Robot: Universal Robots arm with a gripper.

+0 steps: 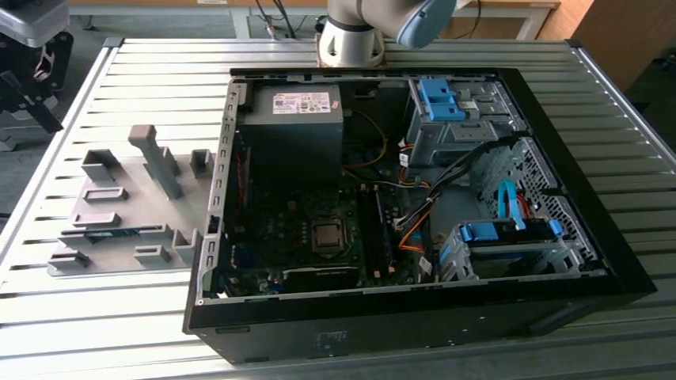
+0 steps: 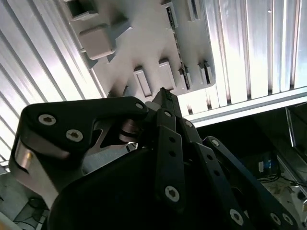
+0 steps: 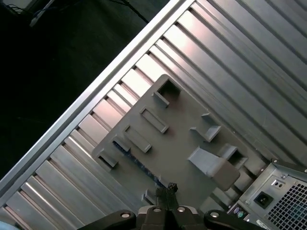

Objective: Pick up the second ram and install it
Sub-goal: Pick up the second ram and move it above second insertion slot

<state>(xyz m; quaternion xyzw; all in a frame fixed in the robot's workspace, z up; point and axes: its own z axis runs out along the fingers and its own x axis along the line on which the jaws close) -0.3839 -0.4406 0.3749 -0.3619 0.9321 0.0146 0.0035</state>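
The second ram (image 1: 119, 232) is a thin blue-green stick lying in a slot of the grey holder plate (image 1: 127, 178), at the exterior view's left beside the open computer case. In the first wrist view the ram (image 3: 136, 160) shows as a bluish edge along a low slot of the holder plate (image 3: 182, 124). My gripper (image 3: 168, 188) hangs well above the plate, its black fingertips pressed together with nothing between them. In the second wrist view the gripper (image 2: 163, 94) points at the plate's edge (image 2: 144, 43). The arm's base (image 1: 354, 36) stands behind the case.
The open black computer case (image 1: 591, 237) lies on the slatted aluminium table (image 1: 158, 71). Inside are the motherboard with long black memory slots (image 1: 372, 233), a power supply (image 1: 290, 119), blue drive brackets (image 1: 507, 231) and loose cables. Tall grey blocks (image 1: 158, 158) rise from the plate.
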